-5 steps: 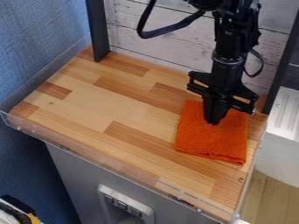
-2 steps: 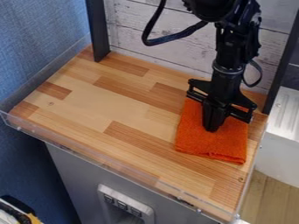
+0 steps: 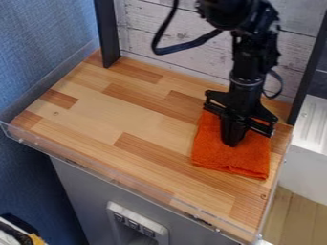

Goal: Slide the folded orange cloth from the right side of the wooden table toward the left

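Where fingers (image 3: 232, 143) meet it, orange cloth (image 3: 231, 160)

A bright orange square of folded cloth (image 3: 236, 160). Black robot gripper (image 3: 232, 142), black robot arm (image 3: 246, 67) and black looping cable (image 3: 182, 47). A rectangular wooden tabletop (image 3: 121, 117) patterned in strips of honey, pale tan and reddish brown. Whitewashed plank wall (image 3: 185, 36) with grey grain streaks and darker horizontal seam lines. Textured blue wall covering (image 3: 41, 43), mottled light and dark. Black upright posts (image 3: 106, 33). Grey flat-sided cabinet (image 3: 83, 186). Pale tan wood-plank floor (image 3: 297, 215) with thin darker lines.
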Controlling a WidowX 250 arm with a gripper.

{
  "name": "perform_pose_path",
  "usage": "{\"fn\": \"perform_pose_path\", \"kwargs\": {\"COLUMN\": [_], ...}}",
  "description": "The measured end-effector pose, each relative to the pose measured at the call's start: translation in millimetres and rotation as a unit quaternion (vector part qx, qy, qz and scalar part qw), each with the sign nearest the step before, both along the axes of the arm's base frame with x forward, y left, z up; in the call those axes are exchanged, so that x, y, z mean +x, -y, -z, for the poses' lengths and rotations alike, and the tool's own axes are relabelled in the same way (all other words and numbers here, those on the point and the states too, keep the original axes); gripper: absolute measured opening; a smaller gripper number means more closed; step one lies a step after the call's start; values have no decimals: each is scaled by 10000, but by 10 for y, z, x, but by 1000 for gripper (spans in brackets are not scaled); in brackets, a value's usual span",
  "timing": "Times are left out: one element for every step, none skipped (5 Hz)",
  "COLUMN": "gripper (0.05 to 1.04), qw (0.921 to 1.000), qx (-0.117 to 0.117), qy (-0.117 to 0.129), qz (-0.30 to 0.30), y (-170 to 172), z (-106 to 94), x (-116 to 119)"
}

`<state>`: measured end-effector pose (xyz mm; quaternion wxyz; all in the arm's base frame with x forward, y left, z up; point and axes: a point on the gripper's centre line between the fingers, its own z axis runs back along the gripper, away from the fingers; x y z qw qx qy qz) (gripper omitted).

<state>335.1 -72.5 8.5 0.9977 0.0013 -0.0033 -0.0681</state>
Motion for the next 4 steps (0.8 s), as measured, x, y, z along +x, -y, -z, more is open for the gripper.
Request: {"fn": "perform_pose_path", "kwargs": {"gripper": [59,59,59,59], "qw": [10000,9997,9994,9990], "qx": [-58,-84,-82,-67], "qy": [45,0,12,15], "qz": [-51,-227,-336,-449], "y": [-240,-529,-747,-966], "z": [6,5,0,-1], "x": [-56,-121,-189,-285]}}
